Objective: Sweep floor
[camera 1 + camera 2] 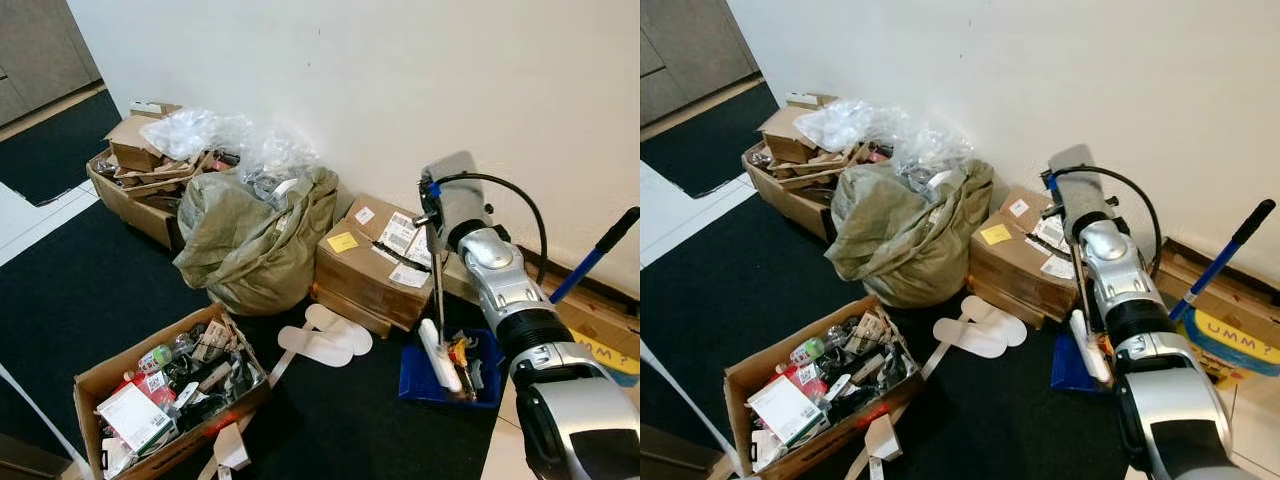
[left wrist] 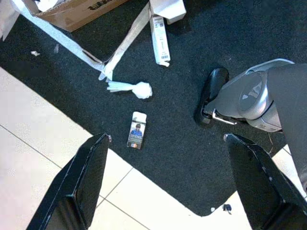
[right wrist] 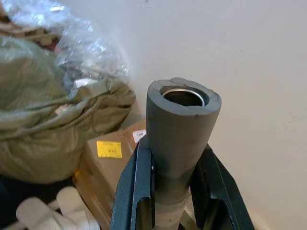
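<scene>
My right gripper (image 3: 177, 191) is shut on the grey foam handle (image 3: 180, 124) of a long-handled dustpan, held upright close to the white wall. From the handle a thin rod (image 1: 437, 280) drops to the blue dustpan (image 1: 420, 382) on the dark carpet, which holds a white piece and small coloured bits. A blue-handled pole (image 1: 592, 258) leans at the right. My left gripper (image 2: 168, 191) hangs open above the carpet's edge, nothing between its fingers (image 2: 81, 182). Below it lie a small printed card (image 2: 137, 130) and a crumpled white paper (image 2: 136, 89).
A stuffed green sack (image 1: 255, 240) and taped cardboard boxes (image 1: 365, 265) stand against the wall. An open box of odds and ends (image 1: 90, 385) sits front left, white slippers (image 1: 325, 340) between them. White tiles (image 2: 38, 163) border the carpet. My foot (image 2: 211, 93) is close by.
</scene>
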`<state>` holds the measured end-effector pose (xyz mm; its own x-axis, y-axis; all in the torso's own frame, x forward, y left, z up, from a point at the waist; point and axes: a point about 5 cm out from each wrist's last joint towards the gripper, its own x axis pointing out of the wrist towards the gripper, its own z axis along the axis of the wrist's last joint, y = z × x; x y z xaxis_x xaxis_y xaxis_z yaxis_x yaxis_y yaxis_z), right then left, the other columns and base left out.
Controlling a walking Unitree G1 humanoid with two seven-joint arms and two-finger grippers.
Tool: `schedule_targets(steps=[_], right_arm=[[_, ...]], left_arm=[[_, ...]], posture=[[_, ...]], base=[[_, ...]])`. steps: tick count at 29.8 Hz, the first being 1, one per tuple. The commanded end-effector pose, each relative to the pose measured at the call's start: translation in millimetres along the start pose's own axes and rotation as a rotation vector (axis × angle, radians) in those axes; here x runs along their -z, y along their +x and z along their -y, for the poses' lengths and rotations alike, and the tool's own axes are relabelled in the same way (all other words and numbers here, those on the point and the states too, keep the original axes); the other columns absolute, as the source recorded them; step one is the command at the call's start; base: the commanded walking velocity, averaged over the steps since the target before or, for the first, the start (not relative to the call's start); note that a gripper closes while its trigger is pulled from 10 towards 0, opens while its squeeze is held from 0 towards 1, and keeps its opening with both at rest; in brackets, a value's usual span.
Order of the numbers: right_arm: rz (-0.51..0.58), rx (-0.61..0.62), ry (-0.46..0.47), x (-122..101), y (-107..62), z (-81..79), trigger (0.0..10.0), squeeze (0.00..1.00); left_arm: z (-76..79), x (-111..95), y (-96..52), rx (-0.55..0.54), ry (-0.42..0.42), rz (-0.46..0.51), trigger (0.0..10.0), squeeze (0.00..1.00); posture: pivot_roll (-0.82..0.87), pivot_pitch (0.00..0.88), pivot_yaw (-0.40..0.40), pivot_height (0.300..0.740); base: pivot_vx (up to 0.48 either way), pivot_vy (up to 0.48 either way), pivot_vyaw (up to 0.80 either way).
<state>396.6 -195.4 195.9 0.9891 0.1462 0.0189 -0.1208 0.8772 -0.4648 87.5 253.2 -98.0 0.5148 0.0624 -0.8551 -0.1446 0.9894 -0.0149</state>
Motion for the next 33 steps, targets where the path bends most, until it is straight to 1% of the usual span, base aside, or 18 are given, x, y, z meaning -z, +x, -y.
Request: schedule_targets(steps=[1,3,4,5,6,8,13,14,15,16,18,19,22,24,28,33], right_arm=[[-0.012,-0.024,-0.028,1,0.0,-3.4,10.0,0.00],[-0.053,-0.021,-0.037,6,-1.2,0.1,10.0,0.00],[-0.053,-0.021,-0.037,6,-1.2,0.1,10.0,0.00],[-0.081,-0.023,-0.032,11,-2.2,1.0,10.0,0.00],[-0.081,-0.023,-0.032,11,-2.2,1.0,10.0,0.00],[-0.115,-0.028,-0.015,16,-3.6,1.0,10.0,0.00],[-0.135,-0.043,-0.011,19,-4.4,-0.3,10.0,0.00],[-0.171,-0.071,-0.006,25,-6.3,-2.6,10.0,0.00],[-0.171,-0.071,-0.006,25,-6.3,-2.6,10.0,0.00],[-0.200,-0.093,-0.004,29,-8.0,-3.9,10.0,0.00],[-0.218,-0.105,-0.003,32,-9.1,-4.6,10.0,0.00],[-0.218,-0.105,-0.003,32,-9.1,-4.6,10.0,0.00],[-0.288,-0.138,-0.009,41,-14.2,-0.7,10.0,0.00],[-0.295,-0.145,-0.010,42,-14.7,-0.8,10.0,0.00],[-0.342,-0.198,0.001,48,-18.2,-4.2,10.0,0.00],[-0.353,-0.212,0.002,49,-19.1,-4.9,10.0,0.00]], left_arm=[[2.4,10,-1.8,-0.002,-0.021,-0.035,10.0,0.00],[2.9,10,-1.5,-0.005,-0.023,-0.038,10.0,0.00],[2.9,10,-1.5,-0.005,-0.023,-0.038,10.0,0.00],[3.0,10,-1.4,-0.005,-0.024,-0.039,10.0,0.00],[3.0,10,-1.4,-0.005,-0.024,-0.039,10.0,0.00],[3.1,10,-1.4,-0.006,-0.025,-0.041,10.0,0.00],[2.9,10,-1.3,-0.006,-0.025,-0.040,10.0,0.00],[2.8,10,-1.3,-0.006,-0.026,-0.040,10.0,0.00],[2.8,10,-1.3,-0.006,-0.026,-0.040,10.0,0.00],[2.5,9,-1.3,-0.006,-0.026,-0.039,10.0,0.00],[2.3,9,-1.3,-0.006,-0.026,-0.038,10.0,0.00],[2.3,9,-1.3,-0.006,-0.026,-0.038,10.0,0.00],[1.6,9,-1.3,-0.006,-0.021,-0.039,10.0,0.00],[1.6,9,-1.3,-0.006,-0.021,-0.039,10.0,0.00],[1.3,8,-1.3,-0.007,-0.020,-0.039,10.0,0.00],[1.3,8,-1.3,-0.007,-0.020,-0.039,10.0,0.00]], posture=[[-0.04,0.105,0.002,0.740],[-0.04,0.107,0.000,0.740],[-0.04,0.107,0.000,0.740],[-0.04,0.107,0.000,0.740],[-0.04,0.107,0.000,0.740],[-0.04,0.108,-0.001,0.740],[-0.04,0.110,0.000,0.740],[-0.04,0.111,0.001,0.740],[-0.04,0.111,0.001,0.740],[-0.04,0.114,0.002,0.740],[-0.04,0.114,0.002,0.740],[-0.04,0.114,0.002,0.740],[-0.04,0.117,0.008,0.740],[-0.04,0.118,0.007,0.740],[-0.04,0.122,0.008,0.740],[-0.04,0.122,0.008,0.740]], base=[[0.000,0.000,0.00],[0.000,0.000,0.00],[0.000,0.000,0.00],[0.000,0.000,0.00],[0.000,0.000,0.00],[0.000,0.000,0.00],[0.000,0.000,0.00],[0.000,0.000,0.00],[0.000,0.000,0.00],[0.000,0.000,0.00],[0.000,0.000,0.00],[0.000,0.000,0.00],[0.000,0.000,0.00],[0.000,0.000,0.00],[0.000,0.000,0.00],[0.000,0.000,0.00]])
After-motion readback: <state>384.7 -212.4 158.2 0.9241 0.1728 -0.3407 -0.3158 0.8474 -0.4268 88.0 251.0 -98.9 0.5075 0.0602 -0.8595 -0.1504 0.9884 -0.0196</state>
